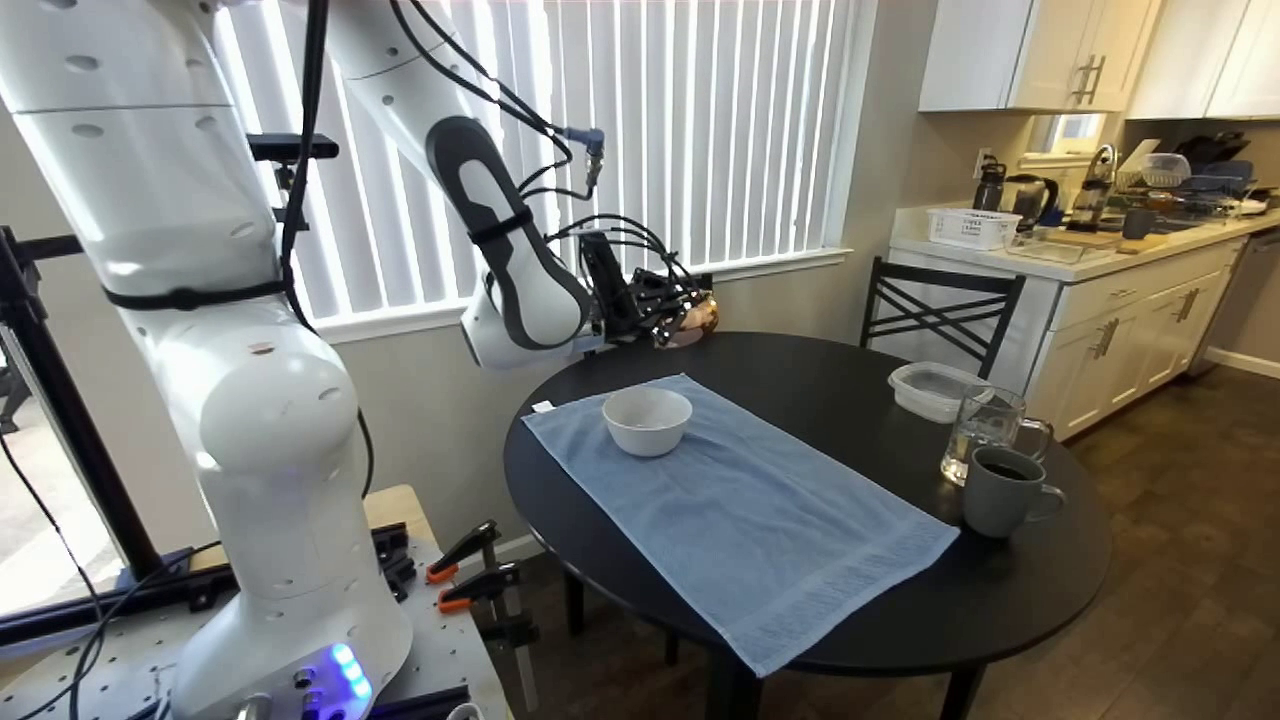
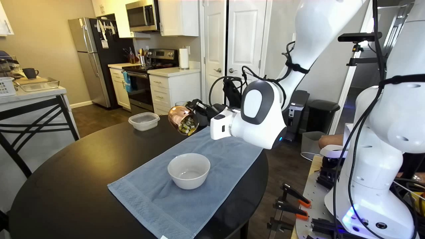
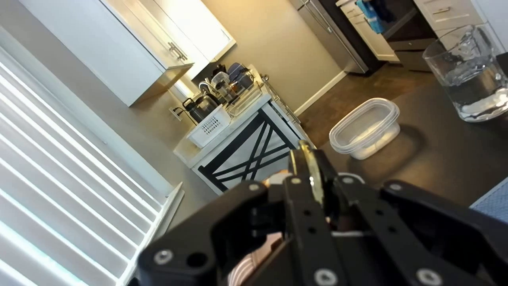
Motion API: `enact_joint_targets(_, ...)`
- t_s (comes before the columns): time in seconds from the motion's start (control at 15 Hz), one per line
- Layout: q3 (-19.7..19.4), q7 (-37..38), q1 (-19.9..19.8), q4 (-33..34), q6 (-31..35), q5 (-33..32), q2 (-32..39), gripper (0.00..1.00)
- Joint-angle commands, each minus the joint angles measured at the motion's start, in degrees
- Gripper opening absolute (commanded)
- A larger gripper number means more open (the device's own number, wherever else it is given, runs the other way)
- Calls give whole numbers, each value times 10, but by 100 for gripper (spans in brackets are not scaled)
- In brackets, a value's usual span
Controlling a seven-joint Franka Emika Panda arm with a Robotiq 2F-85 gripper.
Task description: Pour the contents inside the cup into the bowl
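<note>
The copper cup (image 2: 177, 114) is held in the air, tipped on its side, and appears higher than the bowl in both exterior views (image 1: 700, 318). Its mouth faces down and toward the arm, with green and yellow chunks (image 2: 188, 125) inside near the rim. My gripper (image 2: 194, 107) is shut on the cup's brass-coloured handle, which shows between the fingers in the wrist view (image 3: 313, 167). A bit of copper cup wall (image 3: 256, 256) shows behind the fingers there. The white bowl (image 1: 647, 428) stands upright on the towel; in an exterior view (image 2: 188, 176) I see nothing in it.
A blue towel (image 1: 760, 500) lies on the round black table (image 1: 800, 370). A clear plastic container (image 1: 932, 392), a glass mug of water (image 1: 978, 435) and a grey mug (image 1: 1000, 500) stand toward one side. A black chair (image 1: 940, 300) stands at the table's edge.
</note>
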Motion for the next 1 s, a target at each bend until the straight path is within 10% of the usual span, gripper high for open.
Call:
enact_joint_targets(0.0,8,-44,3,-25,-87,1,18,4)
enact_joint_targets(0.67,4,-82,-6,5,-231,0,137,4)
enact_joint_targets(0.93,-93,-61,83,45,-229,0,165,4)
